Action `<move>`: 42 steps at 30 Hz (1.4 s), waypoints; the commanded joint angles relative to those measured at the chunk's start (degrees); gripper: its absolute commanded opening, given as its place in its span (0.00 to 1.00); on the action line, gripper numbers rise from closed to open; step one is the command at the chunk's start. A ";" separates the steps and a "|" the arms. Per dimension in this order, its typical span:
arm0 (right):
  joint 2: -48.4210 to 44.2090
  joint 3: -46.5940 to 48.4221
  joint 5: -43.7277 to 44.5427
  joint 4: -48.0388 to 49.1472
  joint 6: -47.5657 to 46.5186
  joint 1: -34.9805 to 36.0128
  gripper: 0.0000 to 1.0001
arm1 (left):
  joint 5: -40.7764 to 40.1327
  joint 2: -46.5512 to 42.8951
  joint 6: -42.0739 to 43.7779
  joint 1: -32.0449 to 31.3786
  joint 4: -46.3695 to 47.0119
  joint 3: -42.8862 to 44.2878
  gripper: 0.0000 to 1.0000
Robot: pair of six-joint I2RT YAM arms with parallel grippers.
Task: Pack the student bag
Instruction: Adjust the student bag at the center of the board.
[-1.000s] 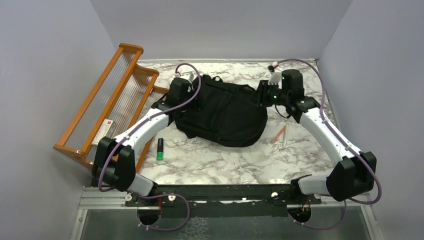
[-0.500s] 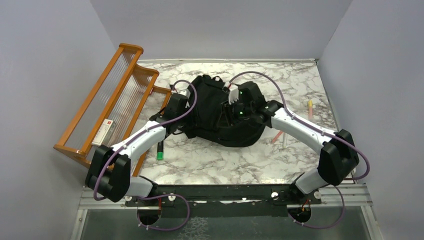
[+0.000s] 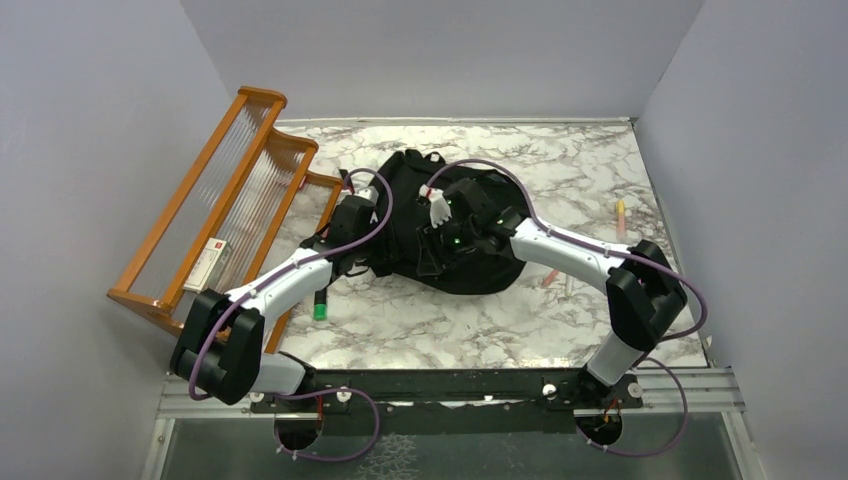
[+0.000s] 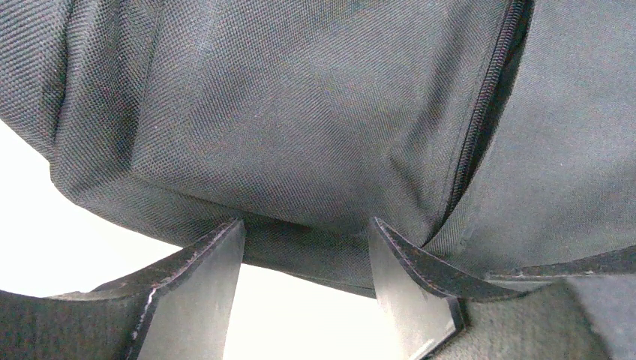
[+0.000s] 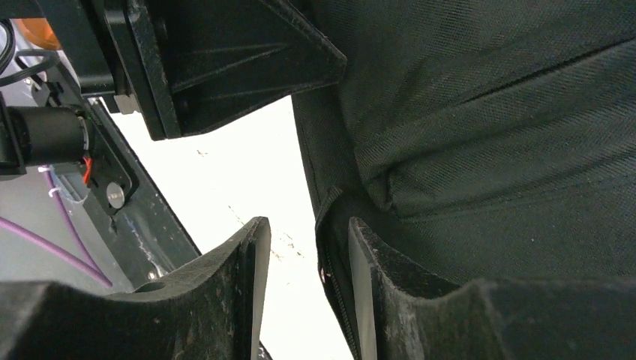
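Top view, bag: the black bag (image 3: 470,235) lies flat in the middle of the marble table (image 3: 450,320). No opening shows from up here.
Top view, left claw: the left claw (image 3: 378,228) is at the bag's left edge. Its jaws are hidden at this angle.
Top view, right claw: the right claw (image 3: 430,255) reaches across the bag to its near-left part, nose down.
Top view, loose things: a green marker (image 3: 320,300) lies off the bag's near-left side and two pens (image 3: 549,277) lie just off its right side. A third pen (image 3: 620,210) is well to the right of the bag. A small box (image 3: 208,262) sits in the wooden rack (image 3: 235,190), left of the bag. None of them is in the bag.
Left wrist view, claw: the fingers (image 4: 199,300) stand wide, and the bag's lower edge fills the gap and touches both tips. Whether they squeeze it or only stand around it, I cannot tell.
Left wrist view, zip: a zip (image 4: 480,112) runs up the cloth to the right of the claw, shut as far as I can see.
Right wrist view, claw: the fingers (image 5: 247,300) stand fairly narrow around a seamed edge of the bag. Bright table shows between one finger and the cloth, so nothing is pinched.
Done: as I judge it, nothing is packed.
Left: the bag has to be opened and the marker, pens and box put inside, which looks like nearly the whole job.
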 commanded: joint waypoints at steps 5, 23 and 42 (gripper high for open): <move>3.20 3.77 7.69 -2.76 -1.81 2.40 0.48 | 1.33 -0.96 -1.00 -0.29 1.34 -2.06 0.63; 2.62 2.06 9.34 0.32 -0.64 2.88 0.10 | 1.16 -1.14 -0.74 -0.25 1.88 -1.77 0.63; -9.09 -2.92 7.40 8.54 1.26 2.92 0.01 | 1.02 -0.46 -0.56 -0.28 2.26 -1.18 0.63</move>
